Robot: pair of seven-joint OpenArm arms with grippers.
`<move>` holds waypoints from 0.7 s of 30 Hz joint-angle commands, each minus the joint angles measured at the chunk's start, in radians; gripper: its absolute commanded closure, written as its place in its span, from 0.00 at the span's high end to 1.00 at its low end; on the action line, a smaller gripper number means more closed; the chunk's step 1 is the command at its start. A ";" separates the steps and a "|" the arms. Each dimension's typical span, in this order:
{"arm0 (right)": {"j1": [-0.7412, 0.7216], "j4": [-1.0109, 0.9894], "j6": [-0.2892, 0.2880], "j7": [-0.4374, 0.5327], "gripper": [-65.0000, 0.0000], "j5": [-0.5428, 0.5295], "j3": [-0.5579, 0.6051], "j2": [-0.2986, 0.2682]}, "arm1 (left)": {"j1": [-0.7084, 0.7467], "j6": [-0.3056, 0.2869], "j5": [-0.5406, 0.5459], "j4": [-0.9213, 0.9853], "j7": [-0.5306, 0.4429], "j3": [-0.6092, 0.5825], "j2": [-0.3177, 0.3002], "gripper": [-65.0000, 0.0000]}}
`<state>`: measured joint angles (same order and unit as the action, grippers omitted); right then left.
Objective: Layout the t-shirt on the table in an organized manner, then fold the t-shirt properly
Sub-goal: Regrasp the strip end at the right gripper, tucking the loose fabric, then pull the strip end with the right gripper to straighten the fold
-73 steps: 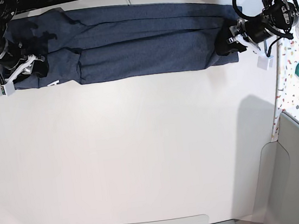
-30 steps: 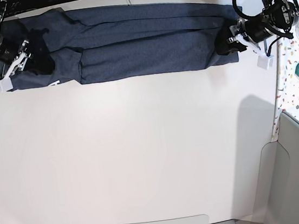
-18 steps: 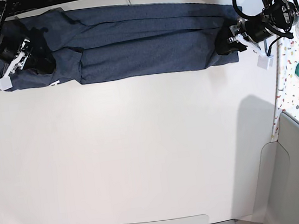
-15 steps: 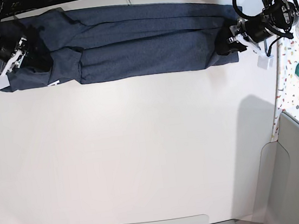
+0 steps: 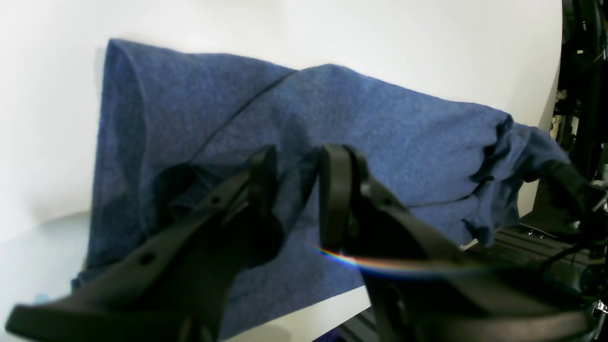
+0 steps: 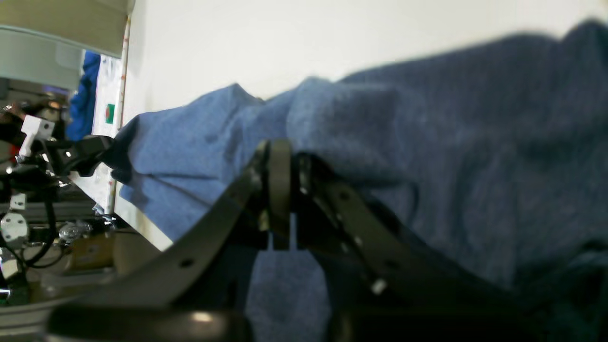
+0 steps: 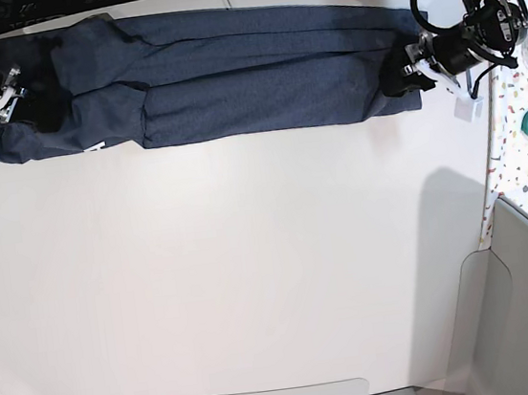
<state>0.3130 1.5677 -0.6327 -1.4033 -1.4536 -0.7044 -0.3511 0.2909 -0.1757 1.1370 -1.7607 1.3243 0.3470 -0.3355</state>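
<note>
The dark navy-blue heathered cotton t-shirt point(image 7: 220, 73) is seen lying as a long, narrow folded band along the far edge of the large off-white matte table point(image 7: 254, 276), with only its plain side shown and no lettering visible. It is held at both ends, which is judged to be a way of keeping the band taut and straight for the next fold. At the end on the base view's right, the left gripper point(image 5: 294, 190) is set against the cloth; its black jaws are seen standing somewhat apart with a raised ridge of fabric between them, so a thick pinch of the t-shirt appears to be clamped. At the opposite end, the right gripper point(image 6: 282, 190) is shown with its jaws pressed nearly together, and a thin fold of the t-shirt appears to be caught between them, though the contact is partly hidden by the fingers. The cloth is bunched near that end. The remaining folds are judged not yet done, since the band is stretched out at full length.
</note>
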 commanded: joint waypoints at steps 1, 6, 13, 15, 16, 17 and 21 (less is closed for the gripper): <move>-0.004 0.023 -0.014 0.007 0.00 -0.030 -0.010 -0.018 | -0.006 -0.003 0.024 -0.015 -0.009 0.008 -0.015 0.21; -0.013 0.030 -0.014 0.007 0.00 -0.030 -0.010 -0.012 | -0.008 -0.003 0.024 -0.015 -0.009 0.008 -0.015 0.21; -0.021 0.024 -0.016 0.007 0.00 -0.030 -0.004 -0.012 | -0.011 -0.003 0.022 -0.015 -0.010 0.008 -0.014 0.21; -0.021 0.024 -0.016 0.007 0.00 -0.030 -0.004 -0.012 | -0.011 -0.003 0.022 -0.015 -0.012 0.008 -0.014 0.21; -0.021 0.024 -0.017 0.007 0.00 -0.030 -0.004 -0.012 | -0.011 -0.003 0.022 -0.015 -0.013 0.008 -0.014 0.21; -0.021 0.024 -0.025 0.007 0.00 -0.030 -0.004 -0.012 | -0.011 -0.003 0.022 -0.015 -0.015 0.008 -0.014 0.21; -0.021 0.023 -0.065 0.007 0.00 -0.030 -0.004 -0.010 | -0.011 -0.003 0.022 -0.014 -0.016 0.008 -0.014 0.21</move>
<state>0.2966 1.5768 -0.6781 -1.4071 -1.4544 -0.7017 -0.3431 0.2874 -0.1757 1.1370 -1.7607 1.3159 0.3473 -0.3359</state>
